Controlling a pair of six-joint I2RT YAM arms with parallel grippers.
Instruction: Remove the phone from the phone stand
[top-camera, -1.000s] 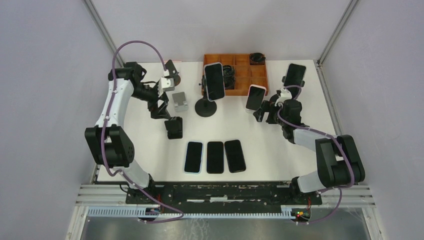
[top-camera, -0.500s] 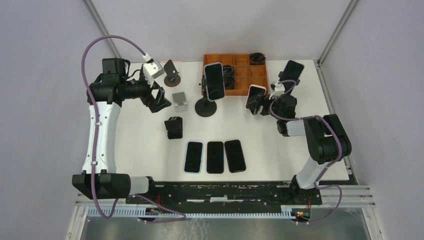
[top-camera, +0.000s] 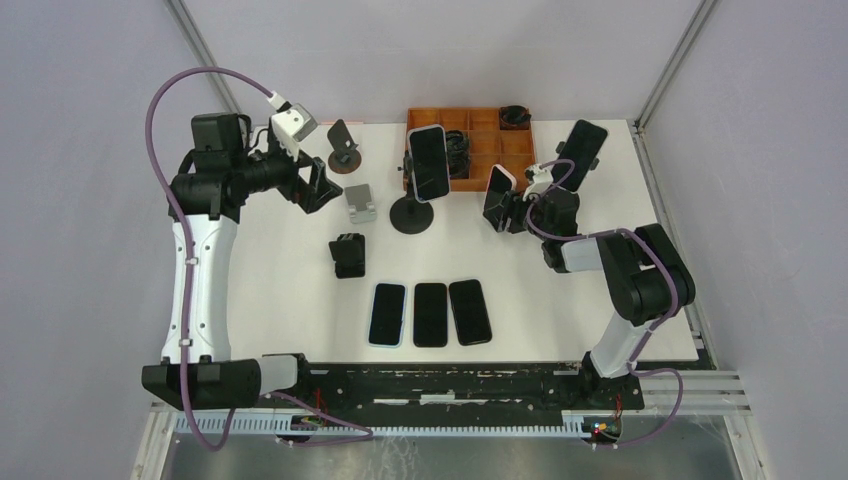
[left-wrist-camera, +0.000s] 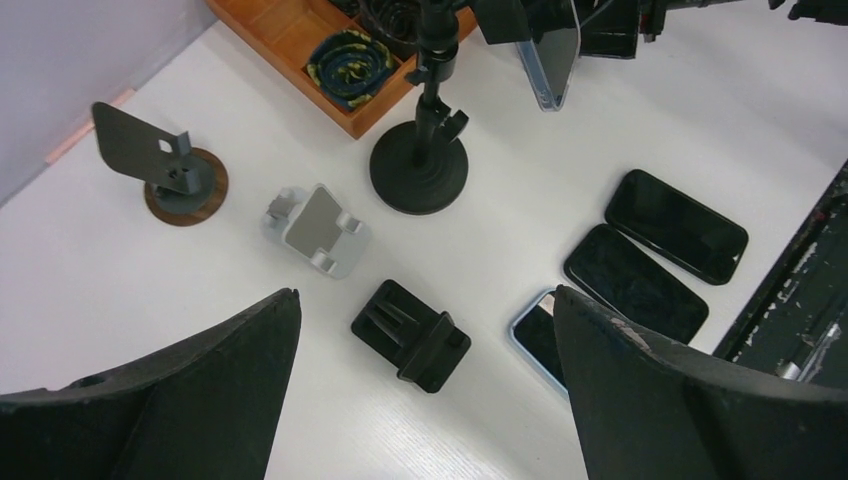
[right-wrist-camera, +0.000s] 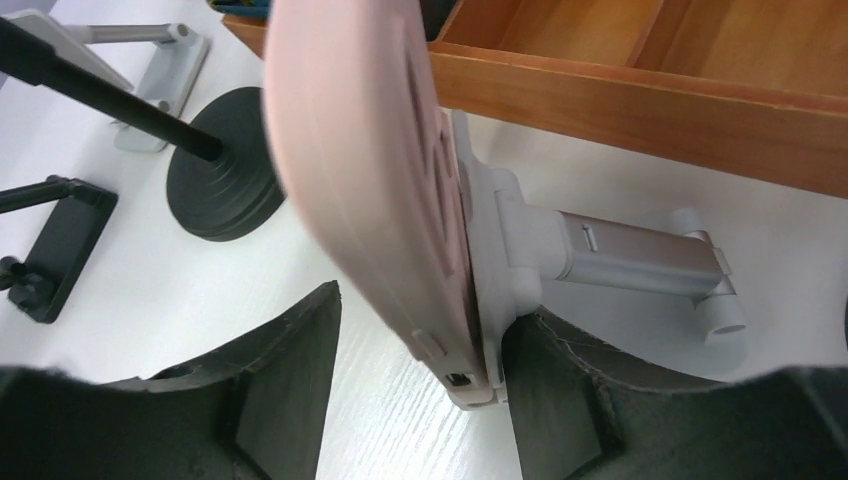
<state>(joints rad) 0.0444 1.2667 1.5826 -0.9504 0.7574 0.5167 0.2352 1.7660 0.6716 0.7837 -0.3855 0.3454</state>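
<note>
Item: pink-cased phone, upright on its white phone stand, now between the right jaws, which have advanced and narrowed from full width to half-open astride it, not yet pinching, lift-off grip judged imminent; left jaws wide, empty, well away.

No legible text (any view)

On the white table, the right gripper sits at a tilted phone right of centre, just below the orange tray. A second phone stands on a round-based stand mid-frame. A third phone leans at upper right. A row of phones lies flat at lower centre. The left gripper hovers at upper left, jaws apart.
</note>
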